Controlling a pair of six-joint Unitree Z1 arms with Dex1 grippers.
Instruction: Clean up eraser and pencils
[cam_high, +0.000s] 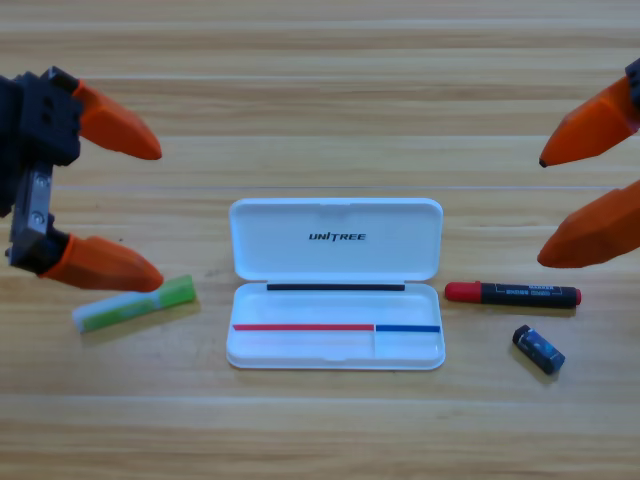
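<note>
High view: left gripper (155, 210) and right gripper (541, 212) held wide open, empty; pencils, eraser (538, 349) not yet cased (336, 300); first grasp awaited.

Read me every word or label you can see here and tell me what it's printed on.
"UNITREE": black letters inside the open lid of the white case.
Black pencil with red cap: white print along the body, too small to read.
Eraser: blue label, nothing readable.
White and green pencil: no readable text.
</note>
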